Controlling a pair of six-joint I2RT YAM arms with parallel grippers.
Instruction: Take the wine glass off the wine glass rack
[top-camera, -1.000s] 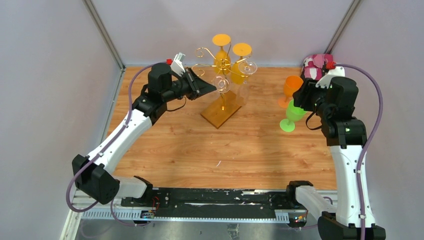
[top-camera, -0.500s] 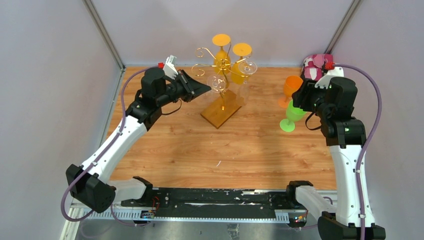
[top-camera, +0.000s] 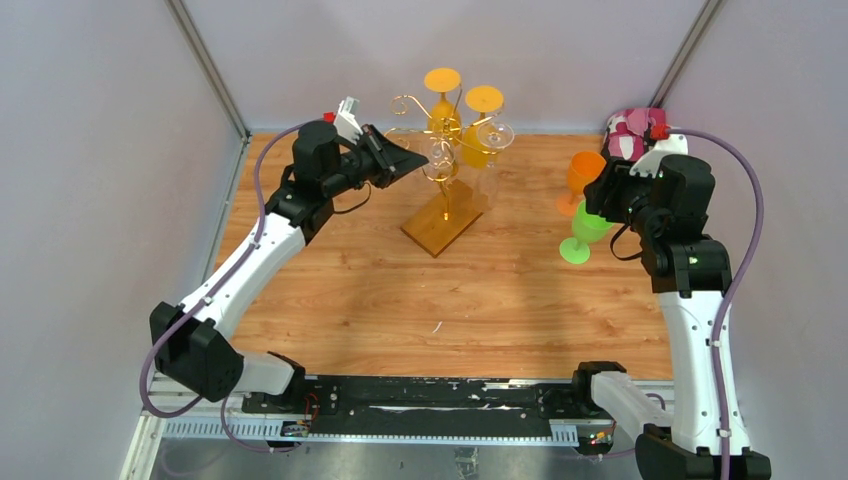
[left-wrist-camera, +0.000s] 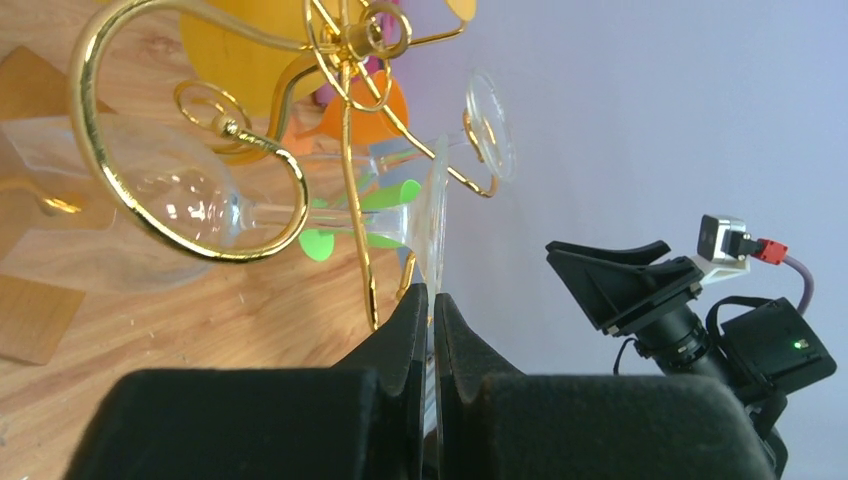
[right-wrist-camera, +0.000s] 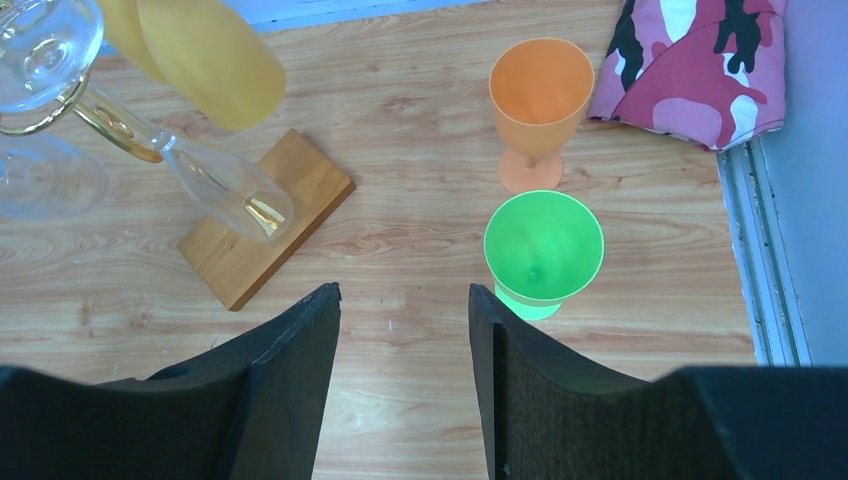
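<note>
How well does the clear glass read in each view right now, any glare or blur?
Left wrist: clear wine glass sharp, small highlights on its bowl, its foot edge-on, pinched in the dark, soft-focus left gripper. Top external: even light, that glass nearly vanishes against the wooden table. Right wrist: green cup crisp; the yellow glass close to the lens looks soft.

Left arm (top-camera: 245, 265): stretched forward from its base, wrist rolled sideways, left gripper (left-wrist-camera: 430, 296) with jaws pinched almost together on the foot rim of the clear wine glass (left-wrist-camera: 437, 210); right arm (top-camera: 696, 330): upright, elbow folded, right gripper (right-wrist-camera: 404, 296) facing forward and slightly down, jaws parted, holding nothing.
</note>
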